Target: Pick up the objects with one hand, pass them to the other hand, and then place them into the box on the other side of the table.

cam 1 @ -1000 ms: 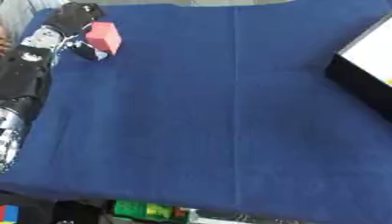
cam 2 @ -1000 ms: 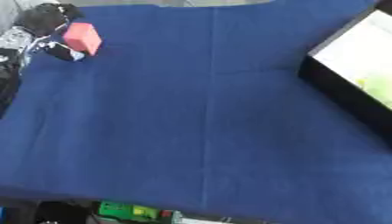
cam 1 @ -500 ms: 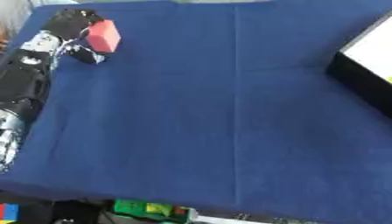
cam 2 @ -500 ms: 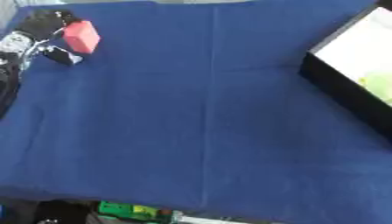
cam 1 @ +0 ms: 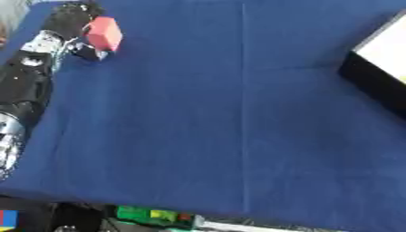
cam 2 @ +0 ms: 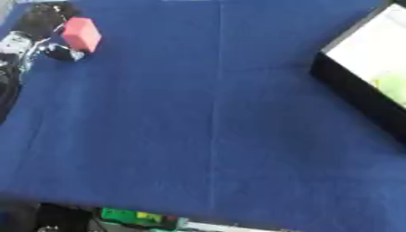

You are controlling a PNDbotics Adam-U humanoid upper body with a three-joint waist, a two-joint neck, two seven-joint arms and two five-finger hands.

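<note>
Left hand (cam 1: 73,23) at far left, fingers curled in grasp

one pink block (cam 1: 104,33), one box (cam 2: 369,77), one hand (cam 1: 70,22)

Even, fairly bright overhead light falls on the blue bench (cam 1: 238,113), with no glare. Both views are soft and slightly blurred, most around the left hand (cam 1: 73,20) at the upper left. Only a faint shadow lies just below and right of that hand.
</note>
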